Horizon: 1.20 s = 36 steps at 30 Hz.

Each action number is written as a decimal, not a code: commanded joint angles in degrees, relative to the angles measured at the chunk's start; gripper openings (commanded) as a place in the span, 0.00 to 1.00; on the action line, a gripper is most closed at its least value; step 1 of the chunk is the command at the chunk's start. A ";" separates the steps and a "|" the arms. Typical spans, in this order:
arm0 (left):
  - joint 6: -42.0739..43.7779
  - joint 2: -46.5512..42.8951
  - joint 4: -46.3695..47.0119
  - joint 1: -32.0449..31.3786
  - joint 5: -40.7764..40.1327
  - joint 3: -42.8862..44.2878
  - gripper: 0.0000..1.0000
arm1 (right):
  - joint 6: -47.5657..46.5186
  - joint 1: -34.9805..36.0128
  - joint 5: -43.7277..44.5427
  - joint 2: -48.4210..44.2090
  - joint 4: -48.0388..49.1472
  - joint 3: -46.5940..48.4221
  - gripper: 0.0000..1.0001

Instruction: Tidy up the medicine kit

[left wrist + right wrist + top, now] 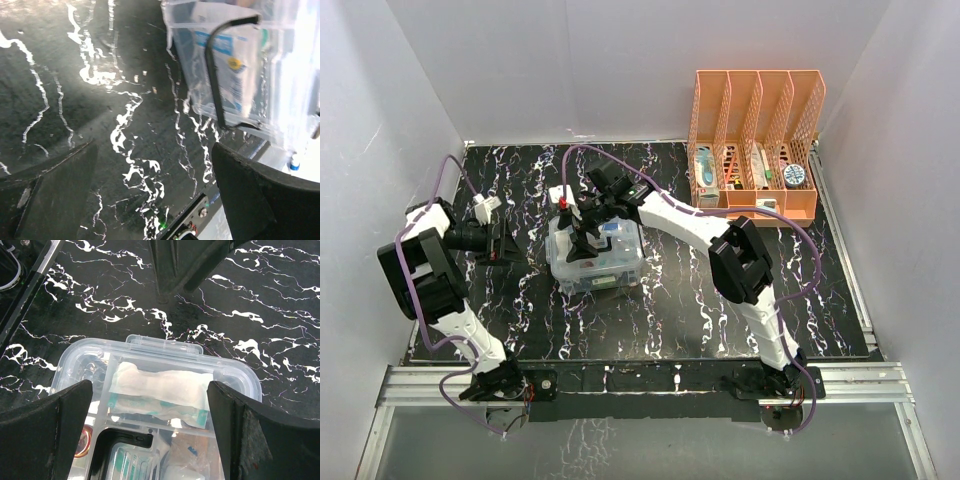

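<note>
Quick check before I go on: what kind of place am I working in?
Probably a lab robot test cell: plain white panel walls, a black marble-patterned tabletop, and an aluminium mounting rail along the near edge.

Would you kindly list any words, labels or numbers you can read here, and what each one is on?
No text is legible.
Packet inside the medicine kit: blue print, too blurred.
Packs in the orange file rack: labels too small.
Wrapped dressing in the kit: no print visible.
</note>
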 commanded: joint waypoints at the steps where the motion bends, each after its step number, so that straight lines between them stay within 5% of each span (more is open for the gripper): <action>1: -11.03 -0.53 9.37 -1.77 -3.41 -1.32 0.78 | -3.62 -1.20 17.33 7.58 -13.11 -6.69 0.98; 3: -12.58 1.10 8.75 -2.63 -1.99 -0.59 0.03 | -3.38 -1.22 17.41 7.48 -12.96 -6.94 0.98; 4: -13.50 2.00 8.56 -3.02 -1.18 -0.22 0.00 | -3.32 -1.30 17.46 7.39 -12.93 -7.12 0.98; 23: -22.37 12.53 12.58 -11.85 15.78 -1.93 0.00 | -2.52 -2.36 18.60 4.96 -12.36 -10.17 0.98; 36: -16.53 7.48 -0.84 -11.85 18.79 4.08 0.00 | -2.08 -2.45 18.99 4.68 -12.62 -10.77 0.98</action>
